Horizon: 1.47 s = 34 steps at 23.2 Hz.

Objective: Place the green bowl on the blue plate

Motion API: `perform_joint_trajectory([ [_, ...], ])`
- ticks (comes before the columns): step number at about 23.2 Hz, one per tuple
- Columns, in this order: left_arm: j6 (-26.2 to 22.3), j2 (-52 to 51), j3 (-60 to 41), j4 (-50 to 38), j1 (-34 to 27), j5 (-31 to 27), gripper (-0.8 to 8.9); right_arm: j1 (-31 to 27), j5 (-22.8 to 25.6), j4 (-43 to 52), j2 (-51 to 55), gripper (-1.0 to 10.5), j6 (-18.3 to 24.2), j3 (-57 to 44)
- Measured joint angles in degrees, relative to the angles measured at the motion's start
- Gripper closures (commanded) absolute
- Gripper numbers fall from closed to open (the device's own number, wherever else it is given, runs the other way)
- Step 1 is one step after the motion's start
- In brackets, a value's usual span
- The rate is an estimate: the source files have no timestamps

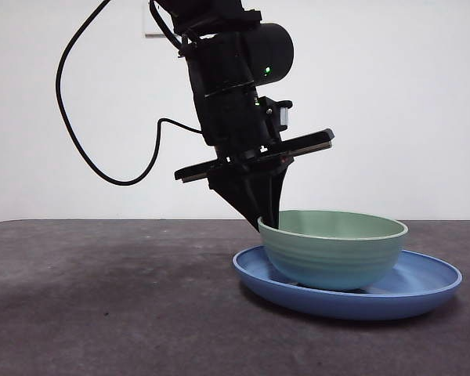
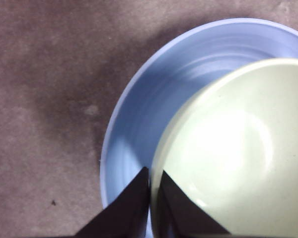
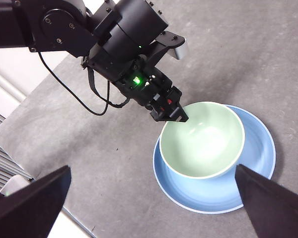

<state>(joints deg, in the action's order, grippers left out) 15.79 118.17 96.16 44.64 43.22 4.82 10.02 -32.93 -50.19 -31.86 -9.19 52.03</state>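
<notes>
The green bowl (image 1: 333, 251) sits upright inside the blue plate (image 1: 427, 283), off-centre toward the left side of the plate in the front view. My left gripper (image 1: 268, 218) comes down from above and is shut on the bowl's near-left rim. In the left wrist view its jaws (image 2: 154, 174) pinch the rim of the bowl (image 2: 238, 148) over the plate (image 2: 149, 104). My right gripper (image 3: 153, 171) is open and empty, high above the bowl (image 3: 203, 141) and plate (image 3: 260, 148). That view also shows the left gripper (image 3: 169, 115) at the bowl's rim.
The table (image 1: 102, 298) is a dark grey mat with a white wall behind. A black cable (image 1: 78, 141) hangs from the left arm. The table's edge (image 3: 54, 198) runs near the right gripper's side.
</notes>
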Motion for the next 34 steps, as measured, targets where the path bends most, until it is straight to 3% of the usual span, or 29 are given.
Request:
perform_joint_trajectory([
  [2, 0.0, 0.0, 0.0, -0.1, 0.2, 0.0, 6.63, 0.0, 0.0, 0.0, 0.0, 3.4, 0.0, 0.0],
  [5, 0.0, 0.0, 0.5, 0.1, 0.2, 0.0, 3.85, 0.0, 0.0, 0.0, 0.0, 3.4, 0.0, 0.0],
  [7, 0.0, 0.0, 1.8, 2.6, 0.2, 0.0, 3.20, 0.0, 0.0, 0.0, 0.0, 3.4, 0.0, 0.0],
  [13, -5.1, -2.8, 7.7, 17.4, 0.4, 1.1, 3.17, 0.0, 0.0, 0.0, 0.0, 3.4, 0.0, 0.0],
  [21, -9.7, -24.7, 7.8, 26.4, 0.5, 1.1, 3.12, 0.0, 0.0, 0.0, 0.0, 3.4, 0.0, 0.0],
  [24, -10.6, -32.9, 4.8, 24.7, 0.5, 1.1, 3.12, 0.0, 0.0, 0.0, 0.0, 3.4, 0.0, 0.0],
  [34, -10.6, -67.5, -21.7, 13.6, 0.0, 1.0, 2.76, 0.0, 0.0, 0.0, 0.0, 3.4, 0.0, 0.0],
])
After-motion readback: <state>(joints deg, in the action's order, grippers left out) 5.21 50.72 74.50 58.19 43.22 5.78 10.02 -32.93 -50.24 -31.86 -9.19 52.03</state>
